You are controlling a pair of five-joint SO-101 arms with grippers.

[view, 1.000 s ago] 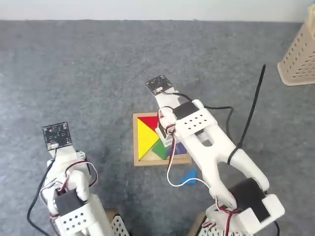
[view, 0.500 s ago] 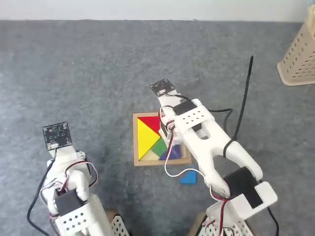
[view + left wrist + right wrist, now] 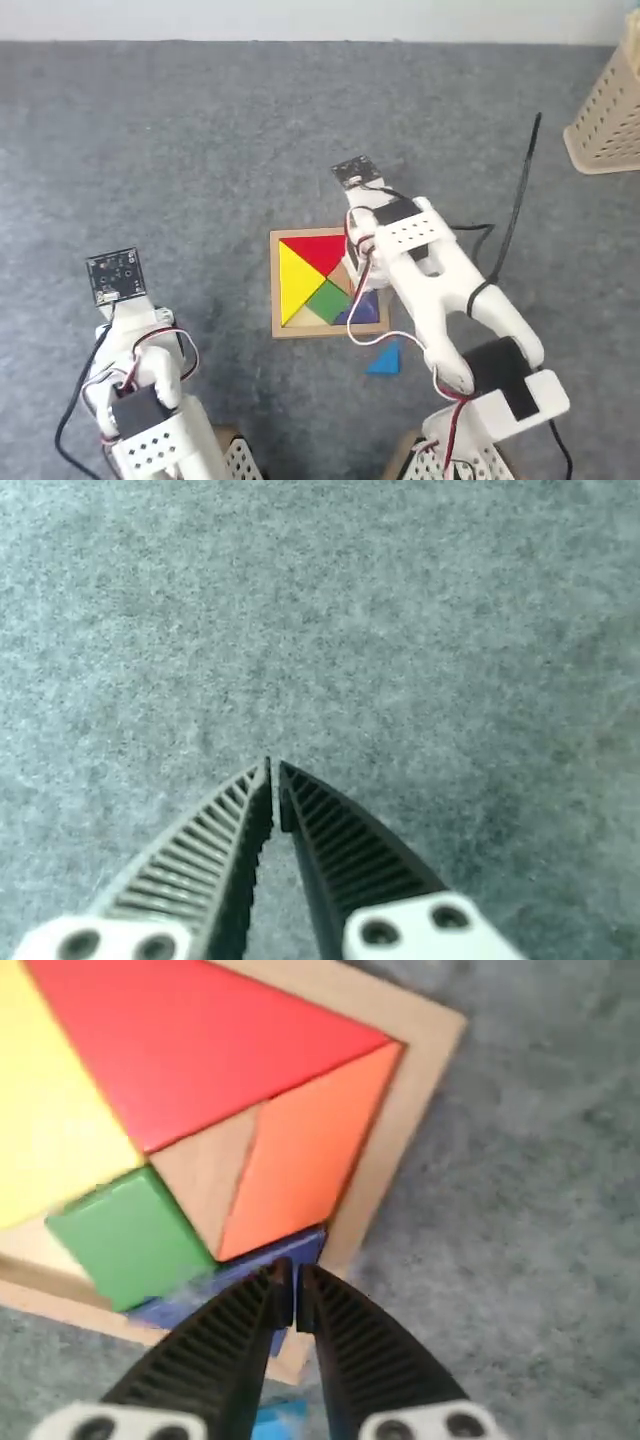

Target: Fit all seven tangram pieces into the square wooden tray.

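Right wrist view: right end effector point(image 3: 293, 1272), pressed together, hangs over dark-blue piece point(image 3: 165, 1308) in tray point(image 3: 420, 1060).

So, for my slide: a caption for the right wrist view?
Shut right gripper above blue piece at edge of wooden tray.

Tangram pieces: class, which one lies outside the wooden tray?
The light blue triangle, on the carpet beside the tray; the red, yellow and green pieces lie inside it.

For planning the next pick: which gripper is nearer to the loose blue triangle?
Right. The right gripper is over the tray's edge, close to the blue triangle; the left gripper is over carpet, well away.
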